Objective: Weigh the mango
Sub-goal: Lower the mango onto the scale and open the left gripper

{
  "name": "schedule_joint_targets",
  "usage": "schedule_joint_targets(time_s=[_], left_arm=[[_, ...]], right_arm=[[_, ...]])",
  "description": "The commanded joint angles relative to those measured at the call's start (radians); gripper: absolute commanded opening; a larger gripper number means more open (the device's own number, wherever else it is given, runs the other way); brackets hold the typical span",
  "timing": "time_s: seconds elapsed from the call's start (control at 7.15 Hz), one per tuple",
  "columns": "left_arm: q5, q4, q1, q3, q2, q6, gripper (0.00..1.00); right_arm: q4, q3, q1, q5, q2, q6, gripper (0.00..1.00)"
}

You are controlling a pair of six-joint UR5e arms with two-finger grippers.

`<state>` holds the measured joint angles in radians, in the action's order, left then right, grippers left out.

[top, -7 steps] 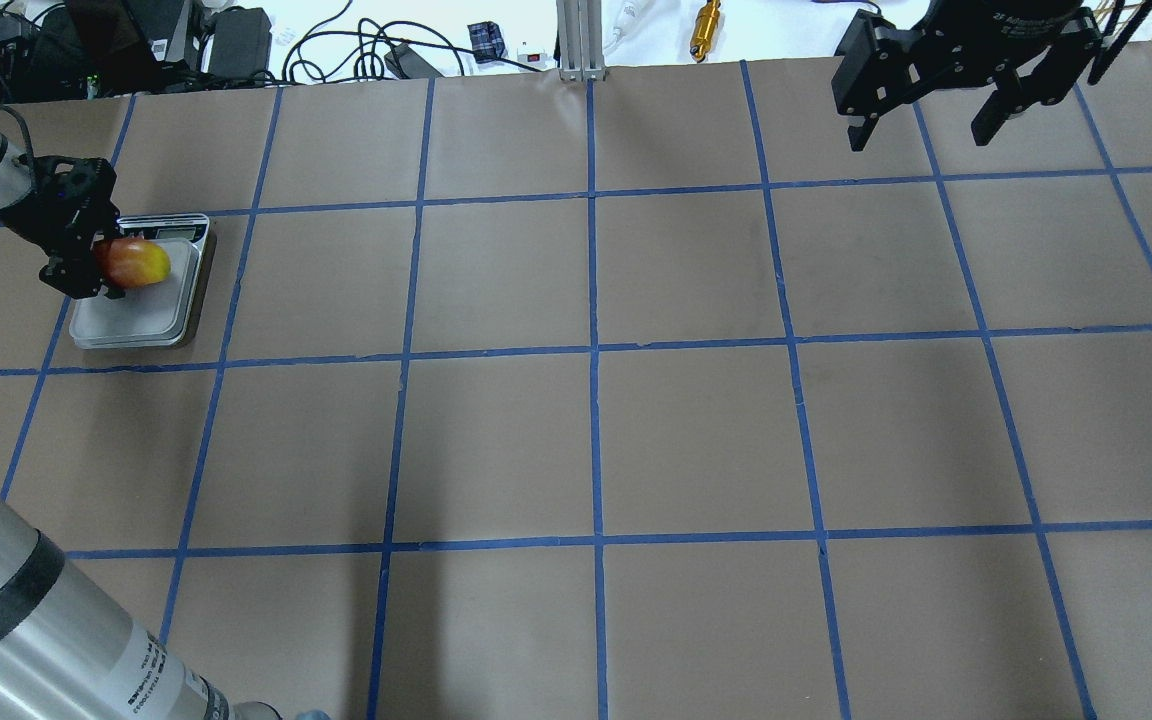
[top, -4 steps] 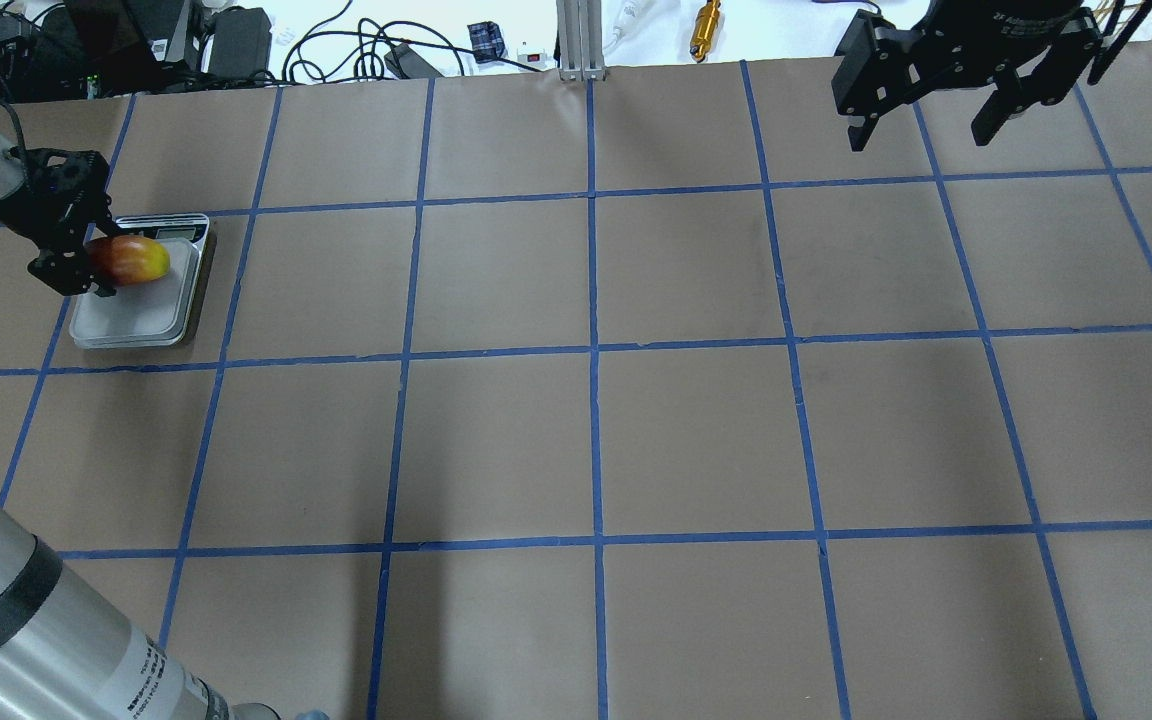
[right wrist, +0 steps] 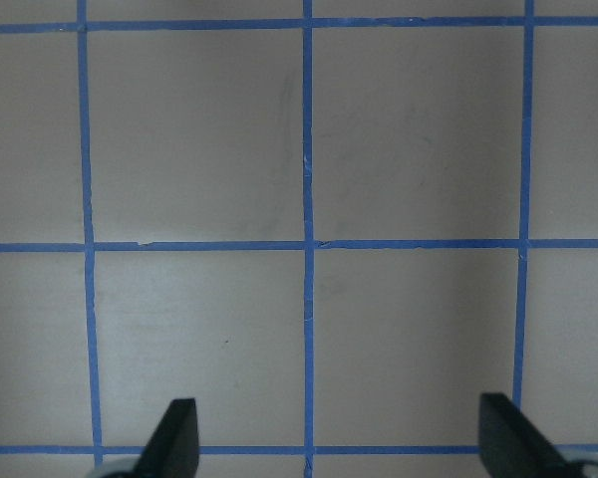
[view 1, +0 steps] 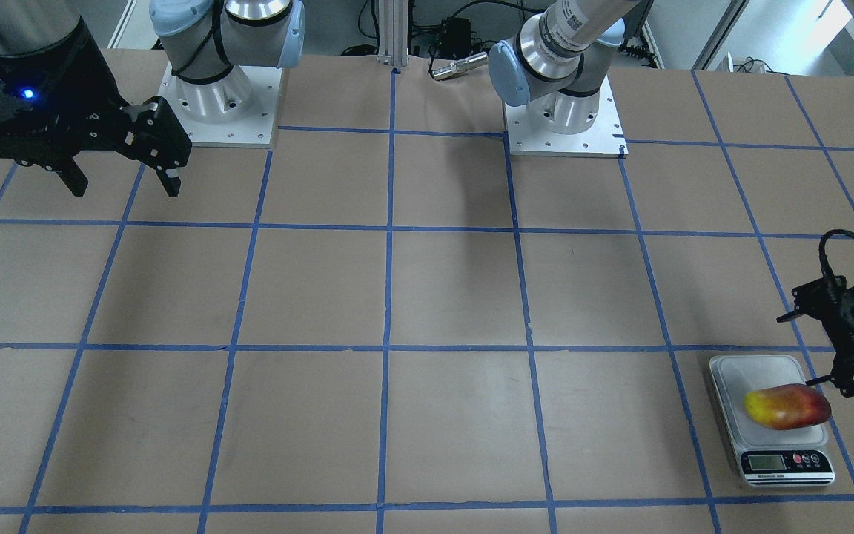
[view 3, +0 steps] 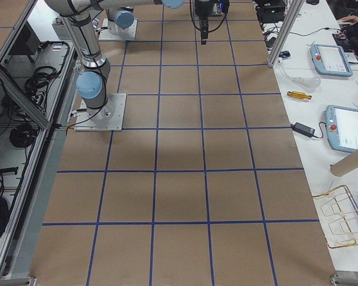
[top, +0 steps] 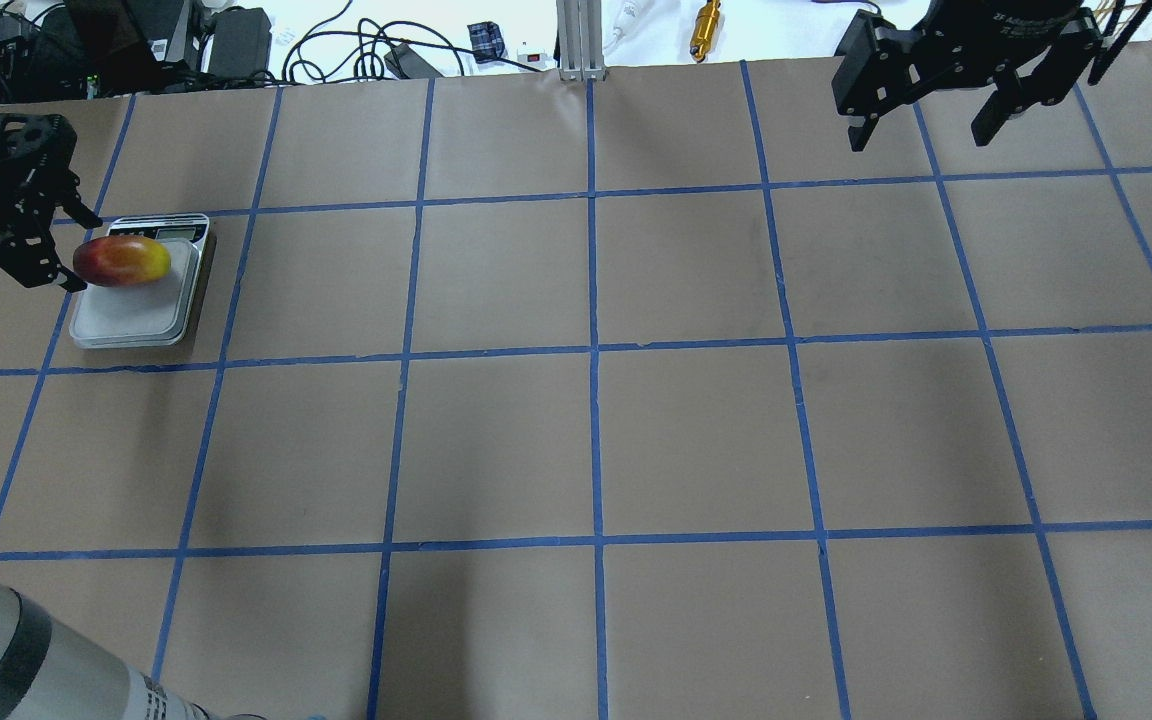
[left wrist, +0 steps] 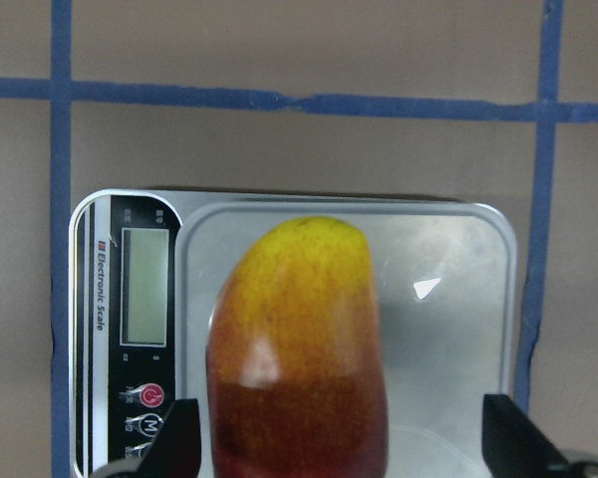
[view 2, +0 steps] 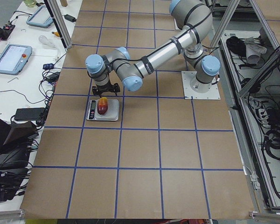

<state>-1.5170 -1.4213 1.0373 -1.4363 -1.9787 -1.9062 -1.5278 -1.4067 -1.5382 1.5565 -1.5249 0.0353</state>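
Observation:
The mango [top: 122, 260], yellow at one end and red-orange at the other, lies on the silver scale [top: 131, 315] at the table's far left. It shows also in the front-facing view [view 1: 786, 407] and the left wrist view [left wrist: 299, 349]. My left gripper [top: 64, 250] is open and empty. It hovers just off the mango's red end, with its fingers [left wrist: 174, 438] clear of the fruit on both sides. My right gripper [top: 918, 138] is open and empty, high over the far right of the table [right wrist: 339, 443].
The scale's display [view 1: 768, 463] sits at its end away from the robot. The brown table [top: 596, 430] carries a grid of blue tape. Cables and gear [top: 236, 40] lie beyond the far edge. Both arm bases [view 1: 219, 104] stand on the robot's side.
My left gripper has drawn back to the left, off the mango's red end. The mango stays on the scale. The right arm has not moved.

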Motion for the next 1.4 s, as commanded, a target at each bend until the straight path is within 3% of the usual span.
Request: schedule_joint_targets(time_s=[0.0, 0.42, 0.84, 1.26], left_arm=[[0.008, -0.179, 0.0, -0.045, 0.18, 0.198, 1.0], [0.001, -0.348, 0.001, -0.053, 0.398, 0.485, 1.0], [0.014, -0.337, 0.012, -0.086, 0.443, 0.913, 1.0], [0.012, -0.258, 0.264, -0.072, 0.422, 1.292, 1.0]], right_arm=[[0.0, 0.0, 0.0, -0.001, 0.0, 0.0, 1.0], [0.0, 0.0, 0.0, -0.001, 0.0, 0.0, 1.0], [0.0, 0.0, 0.0, -0.001, 0.0, 0.0, 1.0], [0.0, 0.0, 0.0, -0.001, 0.0, 0.0, 1.0]])
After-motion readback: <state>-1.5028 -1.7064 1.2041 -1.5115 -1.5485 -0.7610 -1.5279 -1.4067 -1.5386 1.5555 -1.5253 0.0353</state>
